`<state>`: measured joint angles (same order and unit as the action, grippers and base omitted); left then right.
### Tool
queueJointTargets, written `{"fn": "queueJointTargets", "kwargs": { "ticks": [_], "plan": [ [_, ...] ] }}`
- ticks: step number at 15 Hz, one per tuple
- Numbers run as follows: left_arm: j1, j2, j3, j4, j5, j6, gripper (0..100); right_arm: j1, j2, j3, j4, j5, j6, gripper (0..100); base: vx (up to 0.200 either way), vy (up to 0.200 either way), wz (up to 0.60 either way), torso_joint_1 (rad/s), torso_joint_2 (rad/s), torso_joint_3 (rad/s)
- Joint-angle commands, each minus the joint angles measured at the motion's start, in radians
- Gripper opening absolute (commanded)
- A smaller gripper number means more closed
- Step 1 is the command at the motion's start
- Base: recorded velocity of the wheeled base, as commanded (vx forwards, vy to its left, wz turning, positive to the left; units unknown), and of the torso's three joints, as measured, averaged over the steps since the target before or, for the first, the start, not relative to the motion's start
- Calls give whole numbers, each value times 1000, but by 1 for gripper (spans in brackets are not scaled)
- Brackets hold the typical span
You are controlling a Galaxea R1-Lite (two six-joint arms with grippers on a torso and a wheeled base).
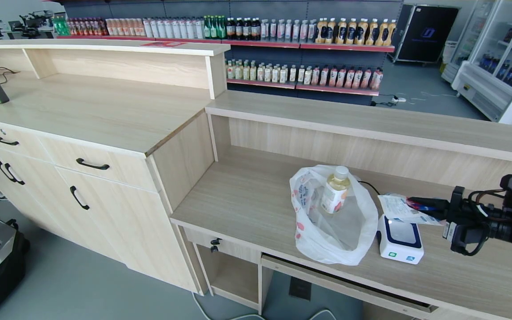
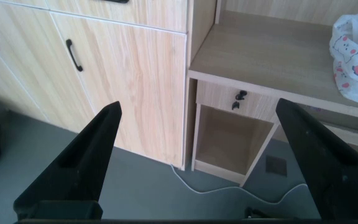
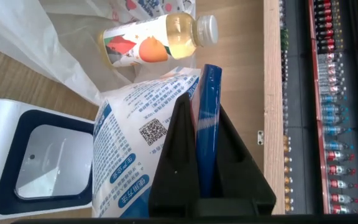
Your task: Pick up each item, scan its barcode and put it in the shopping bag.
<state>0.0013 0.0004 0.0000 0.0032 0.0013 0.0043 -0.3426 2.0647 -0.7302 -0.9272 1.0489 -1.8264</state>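
Shop table (image 1: pixel 247 195), lower right of the head view: right gripper (image 3: pixel 202 109) clamps a seemingly soft, light packet (image 3: pixel 135 149) by its stiffer edge seam, beside the scanner (image 1: pixel 400 240). Left gripper (image 2: pixel 199 104) gapes wide, empty.

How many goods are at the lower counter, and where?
2. A clear plastic bottle of yellow drink stands inside the white plastic shopping bag. A white and blue printed pouch is held in the right gripper, near the white scanner. The bag may hide others.

A QR code and blue printed characters are seen on the white packet (image 3: pixel 135 149). 2 small icons are shown on the front of the scanner (image 1: pixel 400 242). No wording can be made out.
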Motion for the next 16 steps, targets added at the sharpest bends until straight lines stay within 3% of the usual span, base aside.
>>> {"fn": "queueJointTargets", "kwargs": {
  "ticks": [1,16],
  "plan": [
    [0,0,0,0,0,-1,100,7,11,-12,-1,0,-1,0,0,0,0,0,0,0],
    [0,0,0,0,0,0,100,8,55,-64,-1,-1,1,0,0,0,0,0,0,0]
  ]
}}
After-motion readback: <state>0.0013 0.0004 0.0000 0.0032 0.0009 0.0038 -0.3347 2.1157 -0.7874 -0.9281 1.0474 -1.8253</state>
